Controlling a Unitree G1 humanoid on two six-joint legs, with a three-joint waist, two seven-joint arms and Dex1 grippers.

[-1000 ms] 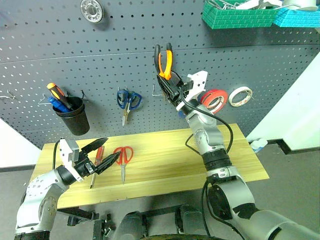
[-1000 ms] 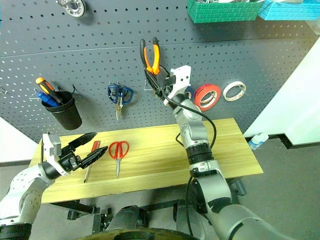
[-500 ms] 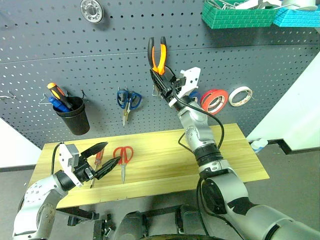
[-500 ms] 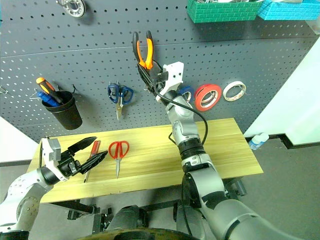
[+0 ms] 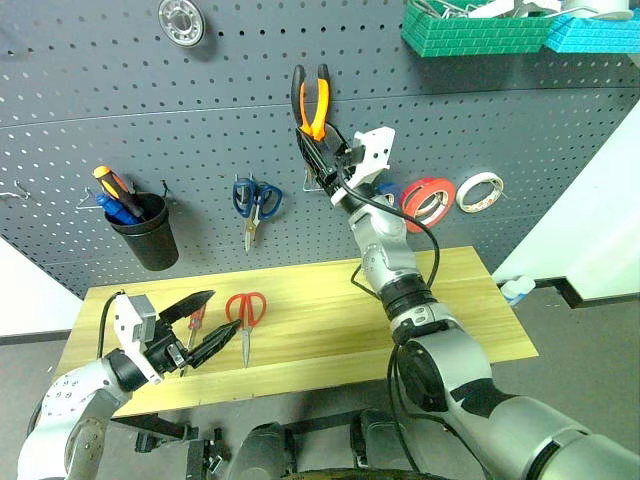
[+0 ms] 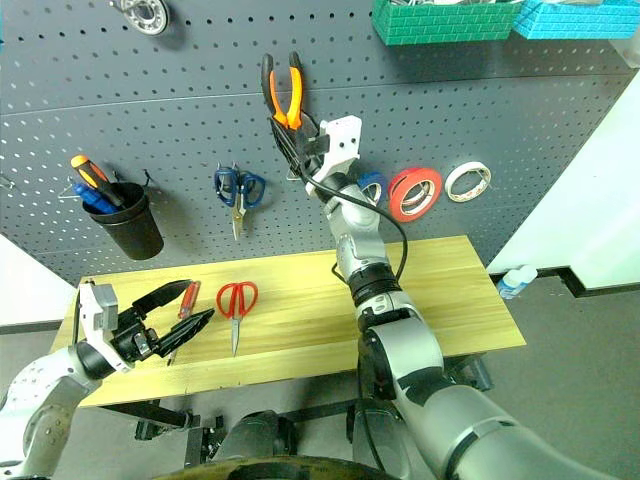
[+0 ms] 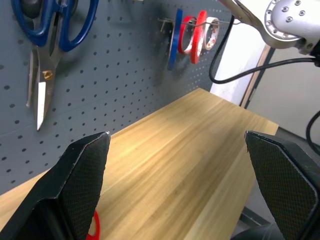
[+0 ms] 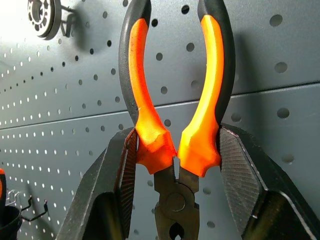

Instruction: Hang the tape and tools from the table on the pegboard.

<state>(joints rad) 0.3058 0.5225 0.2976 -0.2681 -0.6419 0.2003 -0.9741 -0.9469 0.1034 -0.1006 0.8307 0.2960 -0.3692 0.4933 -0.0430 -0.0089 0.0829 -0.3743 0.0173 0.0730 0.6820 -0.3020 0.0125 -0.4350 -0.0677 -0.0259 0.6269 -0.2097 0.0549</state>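
We saw the right gripper (image 5: 322,150) raised against the pegboard (image 5: 200,130), its jaws clamped on the pliers (image 8: 175,115) low on their orange-and-black handles, which pointed up in front of the holes. The left gripper (image 5: 203,325) hung over the near left part of the table (image 5: 330,310) with its jaws wide apart and nothing between them, beside the red screwdriver (image 5: 197,316) and the red scissors (image 5: 246,314) lying on the wood. The big red tape (image 5: 427,201) hung on the board right of the pliers, next to a whitish roll (image 5: 480,191), and blue scissors (image 5: 255,205) and a black cup (image 5: 148,234) hung to the left.
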